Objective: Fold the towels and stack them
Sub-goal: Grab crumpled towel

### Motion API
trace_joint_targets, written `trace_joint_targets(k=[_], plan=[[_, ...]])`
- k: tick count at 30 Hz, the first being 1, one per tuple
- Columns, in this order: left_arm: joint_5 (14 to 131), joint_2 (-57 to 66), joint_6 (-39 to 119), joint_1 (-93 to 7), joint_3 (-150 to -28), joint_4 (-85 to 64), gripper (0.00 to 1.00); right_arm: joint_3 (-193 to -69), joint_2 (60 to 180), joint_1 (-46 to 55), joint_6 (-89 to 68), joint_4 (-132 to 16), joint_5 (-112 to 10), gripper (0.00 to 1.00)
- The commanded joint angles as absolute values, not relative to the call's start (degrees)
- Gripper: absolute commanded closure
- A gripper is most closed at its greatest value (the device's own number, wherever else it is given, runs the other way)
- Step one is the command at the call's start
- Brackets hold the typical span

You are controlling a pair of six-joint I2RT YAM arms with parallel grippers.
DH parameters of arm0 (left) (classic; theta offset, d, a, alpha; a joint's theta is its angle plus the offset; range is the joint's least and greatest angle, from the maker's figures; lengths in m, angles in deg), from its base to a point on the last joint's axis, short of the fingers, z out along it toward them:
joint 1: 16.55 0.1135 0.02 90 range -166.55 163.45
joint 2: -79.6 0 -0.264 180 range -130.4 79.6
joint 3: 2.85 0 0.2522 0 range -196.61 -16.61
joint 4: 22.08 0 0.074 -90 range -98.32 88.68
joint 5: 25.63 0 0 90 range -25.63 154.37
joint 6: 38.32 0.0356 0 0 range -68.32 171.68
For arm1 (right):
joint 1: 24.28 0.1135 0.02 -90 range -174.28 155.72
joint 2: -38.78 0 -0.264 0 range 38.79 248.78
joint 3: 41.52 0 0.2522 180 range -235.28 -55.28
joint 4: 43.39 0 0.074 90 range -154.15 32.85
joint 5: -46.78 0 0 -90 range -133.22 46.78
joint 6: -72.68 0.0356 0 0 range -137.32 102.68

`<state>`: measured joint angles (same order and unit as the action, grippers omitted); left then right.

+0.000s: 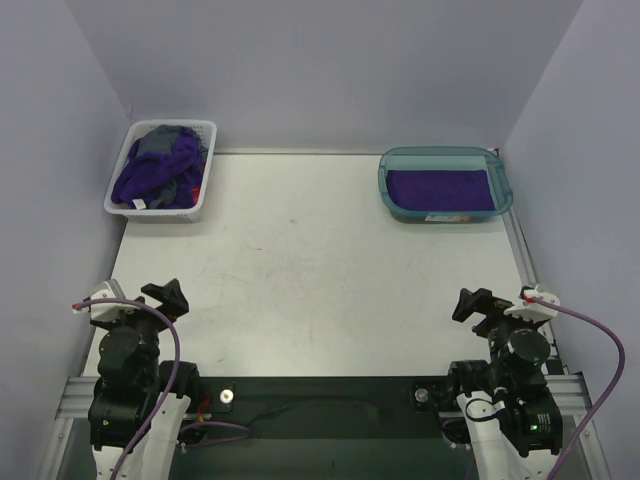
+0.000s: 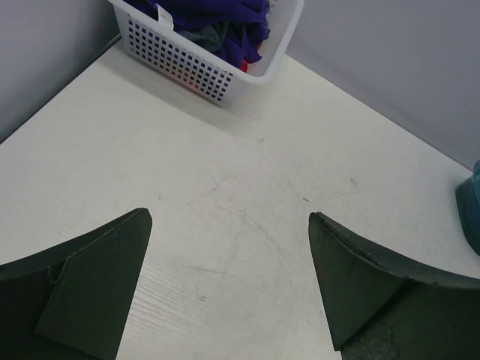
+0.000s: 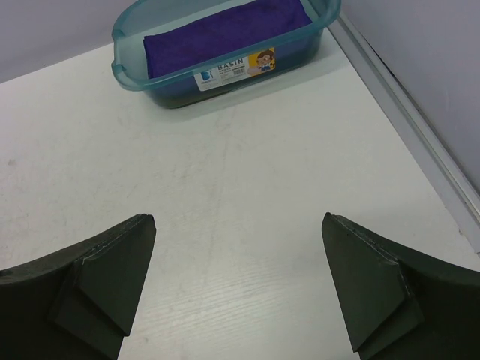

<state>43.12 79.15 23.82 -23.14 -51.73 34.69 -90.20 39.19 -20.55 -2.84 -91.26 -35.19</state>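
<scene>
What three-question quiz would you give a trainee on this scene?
1. True or false: the left tool and the right tool are both shut on cloth.
2. The flat purple towel lies in: A) the white basket; B) the teal tub; C) neither.
3. Which far corner holds the heap of unfolded towels?
Key: 1 false, both stand open and empty. 2 B. 3 far left, in the white basket.

The towels (image 1: 160,168) sit in the basket (image 1: 153,211), far left, and tub (image 1: 506,190), far right.
</scene>
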Motion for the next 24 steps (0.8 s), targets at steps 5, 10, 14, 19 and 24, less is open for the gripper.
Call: trace_joint_targets(k=[5,10,14,19,24], plan=[[43.1,85.8,26.3,-23.0,-51.1,31.0,0.02,-91.8,32.7,-20.8,-3.8,-90.7,-36.7,0.00],[44.1,79.8,25.8,-22.8,-51.7,28.0,0.03,-91.4,32.4,-20.6,-3.3,-90.7,-36.0,0.00],[44.5,73.7,21.2,-22.8,-49.8,22.1,0.03,-90.7,31.8,-20.1,-2.7,-90.8,-34.4,0.00],[41.0,56.1,17.9,-23.1,-51.6,10.9,0.02,-89.8,30.6,-18.6,-2.2,-90.6,-32.4,0.00],[34.9,33.3,17.7,-23.1,-61.9,5.1,0.03,-89.1,27.7,-17.0,-1.9,-90.6,-32.4,0.00]])
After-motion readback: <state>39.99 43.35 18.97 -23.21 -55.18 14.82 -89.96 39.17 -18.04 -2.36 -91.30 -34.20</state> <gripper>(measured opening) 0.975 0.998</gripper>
